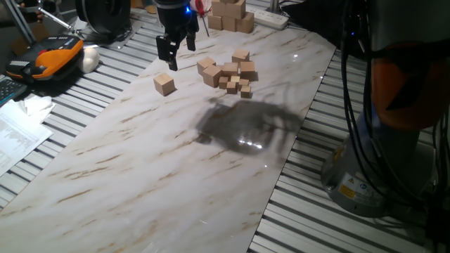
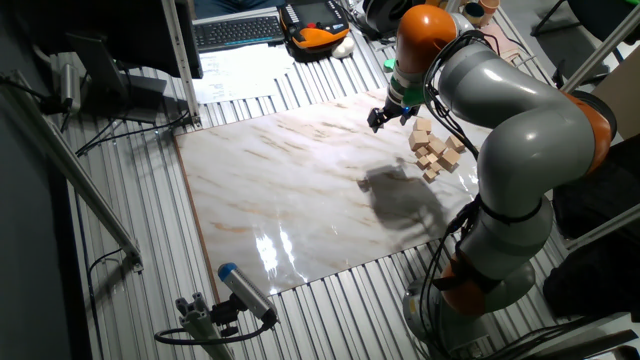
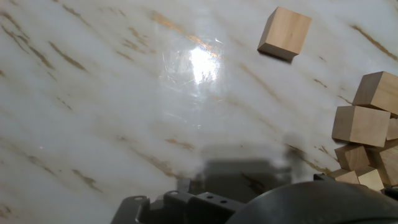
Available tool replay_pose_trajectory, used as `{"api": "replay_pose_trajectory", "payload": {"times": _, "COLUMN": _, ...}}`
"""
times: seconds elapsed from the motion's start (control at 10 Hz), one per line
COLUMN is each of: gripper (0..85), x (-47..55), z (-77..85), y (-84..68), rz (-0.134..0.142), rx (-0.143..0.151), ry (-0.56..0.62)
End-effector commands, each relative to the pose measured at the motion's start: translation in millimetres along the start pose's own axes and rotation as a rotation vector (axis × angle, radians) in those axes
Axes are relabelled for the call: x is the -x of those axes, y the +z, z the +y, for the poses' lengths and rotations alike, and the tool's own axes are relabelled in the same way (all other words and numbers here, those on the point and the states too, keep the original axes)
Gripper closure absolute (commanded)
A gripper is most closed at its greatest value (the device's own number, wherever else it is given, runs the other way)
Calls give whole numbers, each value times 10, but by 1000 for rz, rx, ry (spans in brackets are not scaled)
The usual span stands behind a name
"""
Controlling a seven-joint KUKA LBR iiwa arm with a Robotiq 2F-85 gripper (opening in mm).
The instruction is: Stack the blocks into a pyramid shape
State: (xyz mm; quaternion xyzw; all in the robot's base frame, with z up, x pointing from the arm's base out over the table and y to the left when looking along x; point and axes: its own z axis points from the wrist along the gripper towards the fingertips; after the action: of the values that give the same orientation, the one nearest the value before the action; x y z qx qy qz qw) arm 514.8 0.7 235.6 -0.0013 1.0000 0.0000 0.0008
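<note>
In the hand view parts of the gripper's own dark fingers can be seen at the lower edge, beside the dark housing, and the cluster of wooden cubes (image 3: 364, 134) is cut off at the right border. The other fixed view hides much of that cluster (image 2: 437, 152) behind the grey arm (image 2: 510, 110), so the cubes cannot be counted there.

The gripper (image 1: 174, 50) hangs above the marble-patterned board (image 1: 140, 161), its two dark fingers wide apart with nothing between them, touching no block. Just below and in front of it one lone cube (image 1: 164, 84) rests flat on the board, well apart from the others. To its right the loose cluster (image 1: 228, 72) lies jumbled, bigger cubes mixed with much smaller ones. Farthest back, a pile of bigger pale blocks (image 1: 230, 15) sits at the board's far edge.
</note>
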Motion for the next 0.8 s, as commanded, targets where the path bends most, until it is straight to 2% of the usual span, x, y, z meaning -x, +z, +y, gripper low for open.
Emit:
{"api": "replay_pose_trajectory", "payload": {"times": 0.0, "gripper": 850, "x": 6, "z": -3, "y": -4, "rz": 178, "rx": 205, "ry": 398}}
{"api": "replay_pose_trajectory", "payload": {"times": 0.2, "gripper": 850, "x": 15, "z": -7, "y": -70, "rz": 188, "rx": 204, "ry": 401}}
{"api": "replay_pose_trajectory", "payload": {"times": 0.3, "gripper": 850, "x": 37, "z": -22, "y": -57, "rz": 186, "rx": 189, "ry": 392}}
{"api": "replay_pose_trajectory", "payload": {"times": 0.6, "gripper": 850, "x": 215, "z": -186, "y": -36, "rz": 195, "rx": 195, "ry": 367}}
{"api": "replay_pose_trajectory", "payload": {"times": 0.7, "gripper": 850, "x": 221, "z": -190, "y": -46, "rz": 190, "rx": 193, "ry": 370}}
